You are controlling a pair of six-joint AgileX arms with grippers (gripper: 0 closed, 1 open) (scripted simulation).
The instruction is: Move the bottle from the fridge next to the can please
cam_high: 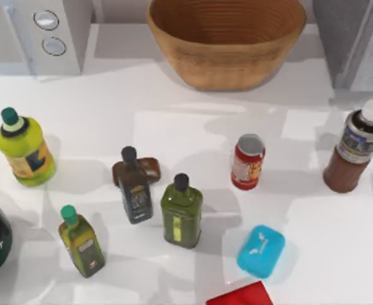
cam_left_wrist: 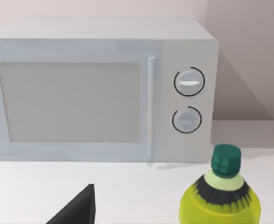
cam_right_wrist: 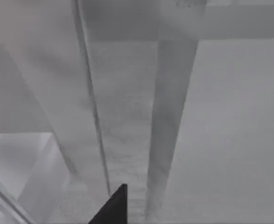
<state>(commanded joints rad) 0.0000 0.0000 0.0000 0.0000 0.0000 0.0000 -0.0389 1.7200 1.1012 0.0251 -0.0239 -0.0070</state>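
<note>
The reddish-brown bottle [cam_high: 358,149] with white cap and grey label stands upright on the table at the right, just in front of the grey fridge [cam_high: 339,38]. The small red can [cam_high: 248,162] stands near the table's middle, well left of the bottle with a bare gap between them. A dark tip of my left gripper [cam_left_wrist: 78,210] faces the white microwave [cam_left_wrist: 99,91] and a yellow-green bottle [cam_left_wrist: 221,200]. My right gripper [cam_right_wrist: 113,207] sits close against grey fridge panels [cam_right_wrist: 127,107]. Neither holds anything I can see.
A wicker basket [cam_high: 227,38] sits at the back centre and the microwave [cam_high: 53,32] at the back left. The yellow-green bottle [cam_high: 24,149], three dark olive bottles [cam_high: 135,187] [cam_high: 182,210] [cam_high: 81,238], a blue box [cam_high: 261,251] and a red item [cam_high: 240,295] crowd the left and front.
</note>
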